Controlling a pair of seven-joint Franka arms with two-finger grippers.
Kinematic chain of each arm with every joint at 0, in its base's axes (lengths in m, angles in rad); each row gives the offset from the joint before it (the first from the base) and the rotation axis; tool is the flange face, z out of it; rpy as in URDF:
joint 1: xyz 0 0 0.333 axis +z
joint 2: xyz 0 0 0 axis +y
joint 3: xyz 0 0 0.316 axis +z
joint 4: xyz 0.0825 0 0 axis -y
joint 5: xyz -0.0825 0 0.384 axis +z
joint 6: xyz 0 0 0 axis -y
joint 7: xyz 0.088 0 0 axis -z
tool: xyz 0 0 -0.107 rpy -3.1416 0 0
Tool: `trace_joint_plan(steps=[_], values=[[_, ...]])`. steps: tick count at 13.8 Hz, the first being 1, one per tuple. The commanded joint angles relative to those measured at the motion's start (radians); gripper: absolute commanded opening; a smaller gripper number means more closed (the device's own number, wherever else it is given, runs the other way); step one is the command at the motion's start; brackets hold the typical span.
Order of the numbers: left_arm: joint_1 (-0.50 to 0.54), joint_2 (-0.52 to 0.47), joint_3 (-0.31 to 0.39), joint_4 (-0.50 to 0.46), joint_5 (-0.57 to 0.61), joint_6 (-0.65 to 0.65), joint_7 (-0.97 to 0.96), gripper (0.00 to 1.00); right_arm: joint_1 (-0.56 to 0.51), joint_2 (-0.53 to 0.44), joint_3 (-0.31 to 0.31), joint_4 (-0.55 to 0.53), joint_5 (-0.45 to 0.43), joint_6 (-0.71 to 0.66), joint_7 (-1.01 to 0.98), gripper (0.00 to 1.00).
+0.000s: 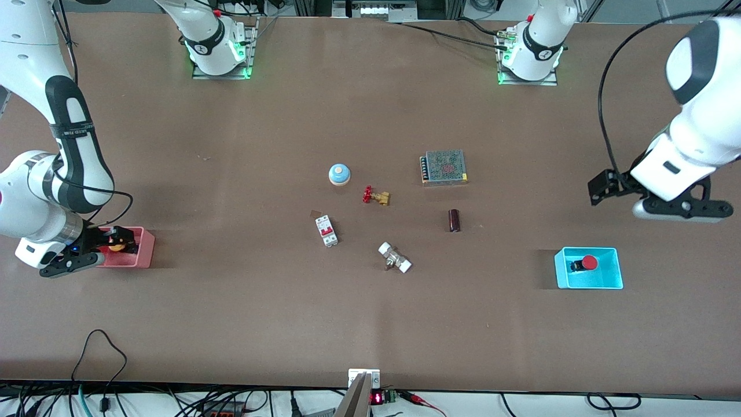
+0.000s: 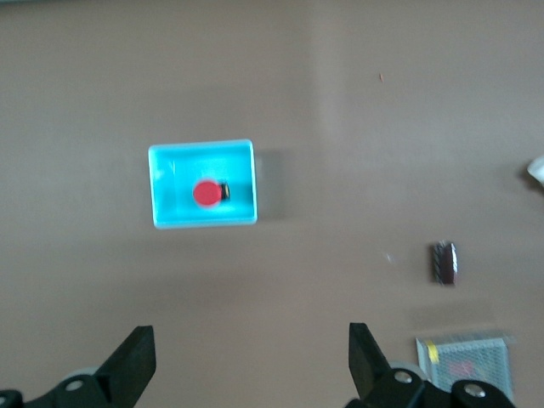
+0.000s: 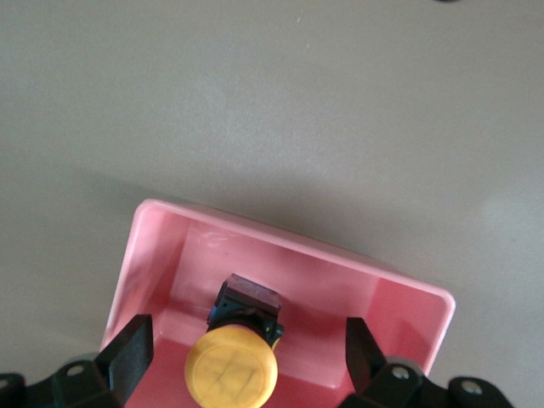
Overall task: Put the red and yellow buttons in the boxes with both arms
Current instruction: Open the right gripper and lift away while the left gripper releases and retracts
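Note:
The yellow button [image 1: 116, 246] lies in the pink-red box [image 1: 146, 250] near the right arm's end of the table. My right gripper [image 1: 118, 239] is low over that box, open, with its fingers on either side of the button and not touching it. In the right wrist view the yellow button [image 3: 231, 367] lies between my right gripper's [image 3: 246, 348] fingers, inside the pink box [image 3: 297, 242]. The red button [image 1: 589, 262] lies in the cyan box [image 1: 617, 275] near the left arm's end. My left gripper [image 1: 686, 208] is open and empty, high above the table beside the cyan box. The left wrist view shows the left gripper [image 2: 251, 357], cyan box [image 2: 204, 145] and red button [image 2: 206, 194].
In the middle of the table lie a blue dome [image 1: 339, 174], a brass valve with a red handle [image 1: 375, 196], a mesh-topped power supply [image 1: 444, 167], a white circuit breaker [image 1: 326, 230], a dark cylinder [image 1: 454, 220] and a white-ended fitting [image 1: 395, 257].

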Motion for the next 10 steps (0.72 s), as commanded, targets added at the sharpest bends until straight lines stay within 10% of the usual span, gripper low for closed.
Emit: trace_joint_plan(steps=[1, 10], values=[[0.001, -0.064, 0.046, -0.024, -0.069, -0.052, -0.004, 1.00, -0.003, -0.055, 0.009, -0.002, 0.022, -0.042, -0.014, 1.00], [0.020, -0.053, 0.051, -0.022, -0.072, -0.046, -0.001, 1.00, 0.138, -0.454, 0.037, 0.011, -0.073, -0.473, 0.421, 1.00]])
